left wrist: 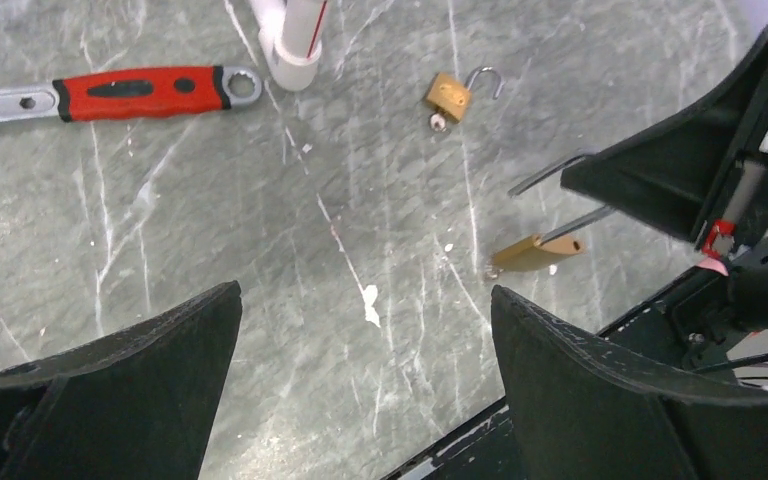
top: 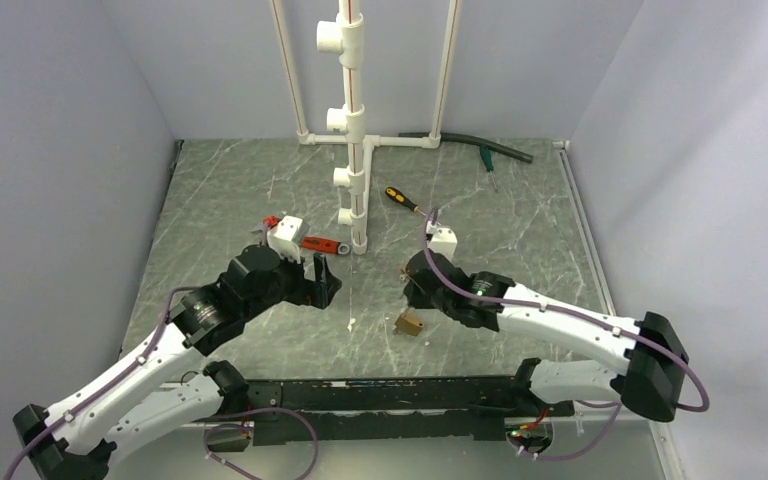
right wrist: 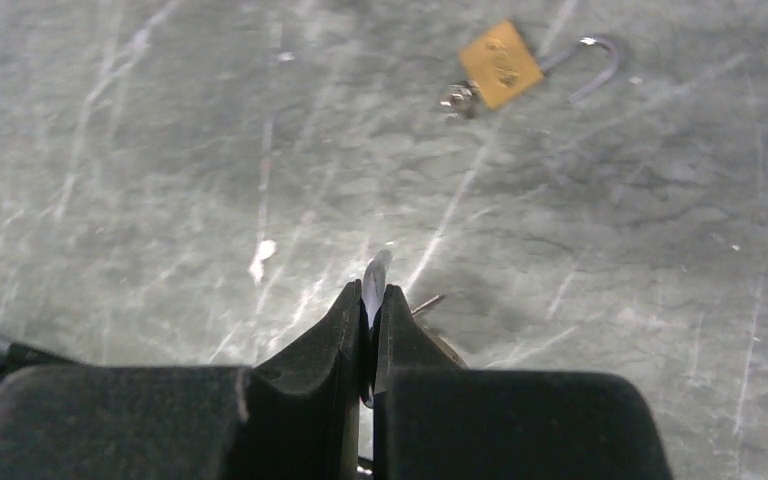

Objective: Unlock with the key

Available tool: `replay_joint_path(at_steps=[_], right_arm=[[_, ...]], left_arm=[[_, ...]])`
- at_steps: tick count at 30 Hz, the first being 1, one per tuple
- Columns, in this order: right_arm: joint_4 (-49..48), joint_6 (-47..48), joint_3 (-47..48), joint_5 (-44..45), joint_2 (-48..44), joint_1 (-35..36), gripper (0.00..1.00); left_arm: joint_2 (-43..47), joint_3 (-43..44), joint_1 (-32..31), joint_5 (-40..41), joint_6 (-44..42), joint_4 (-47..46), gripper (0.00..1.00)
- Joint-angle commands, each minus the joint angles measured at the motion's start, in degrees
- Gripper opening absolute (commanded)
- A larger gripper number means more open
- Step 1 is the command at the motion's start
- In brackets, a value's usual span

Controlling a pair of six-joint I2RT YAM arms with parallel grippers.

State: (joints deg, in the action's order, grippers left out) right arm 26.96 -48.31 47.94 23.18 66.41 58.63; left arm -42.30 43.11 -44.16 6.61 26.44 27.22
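Note:
My right gripper (right wrist: 370,292) is shut on a thin silver shackle that sticks out a little past the fingertips. The shackle belongs to a larger brass padlock (top: 409,323), which hangs above the table and also shows edge-on in the left wrist view (left wrist: 532,252). In the right wrist view the fingers mostly hide it. A smaller brass padlock (right wrist: 500,64) with its shackle swung open lies farther off (left wrist: 448,95). My left gripper (left wrist: 365,330) is open and empty, well above the table to the left (top: 327,280).
A red-handled silver wrench (left wrist: 150,92) lies beside the base of the white pipe stand (top: 358,200). A black-and-orange screwdriver (top: 400,198) lies behind the right arm. A dark hose (top: 480,148) runs along the back wall. A black rail (top: 380,392) edges the near side.

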Motion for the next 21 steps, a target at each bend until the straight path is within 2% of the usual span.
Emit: replay_joint_path(at_steps=[1, 4, 6, 7, 8, 9, 11, 15, 21], right_arm=[[-2.3, -5.5, -2.7, -3.4, 0.4, -7.6, 0.00], [-4.7, -4.1, -6.1, -6.2, 0.0, -13.8, 0.00], [-5.1, -3.0, -7.1, -4.8, -0.2, -15.9, 0.00], [-5.0, -2.5, -7.3, -4.1, -0.2, -16.7, 0.06], [-4.9, -2.1, -7.3, -3.7, 0.1, -17.4, 0.19], [-4.8, -1.6, -7.3, -3.6, 0.7, -18.3, 0.39], [-4.6, -0.5, -7.0, -4.2, 2.0, -19.3, 0.60], [-5.1, 2.5, -7.2, -5.2, 2.8, -20.4, 0.80], [-4.2, 5.5, -7.7, -1.7, -2.0, -20.7, 0.95]], left_arm=[[-1.3, 1.5, 0.0, 2.1, 0.7, 1.0, 0.97], [-1.9, 1.3, 0.0, 1.7, 0.6, 0.5, 0.97], [-2.1, 1.1, 0.0, 1.9, 0.5, 0.3, 0.97], [-2.3, 1.0, 0.0, 2.1, 0.5, 0.3, 0.97], [-2.4, 0.9, 0.0, 2.1, 0.5, 0.2, 0.97], [-2.4, 0.8, 0.0, 2.2, 0.5, 0.0, 0.97], [-2.6, 0.6, 0.0, 2.2, 0.6, -0.3, 0.97], [-2.7, 0.2, 0.0, 2.7, 0.7, -0.5, 0.97], [-2.4, -0.7, 0.0, 4.9, 1.3, -0.5, 0.98]])
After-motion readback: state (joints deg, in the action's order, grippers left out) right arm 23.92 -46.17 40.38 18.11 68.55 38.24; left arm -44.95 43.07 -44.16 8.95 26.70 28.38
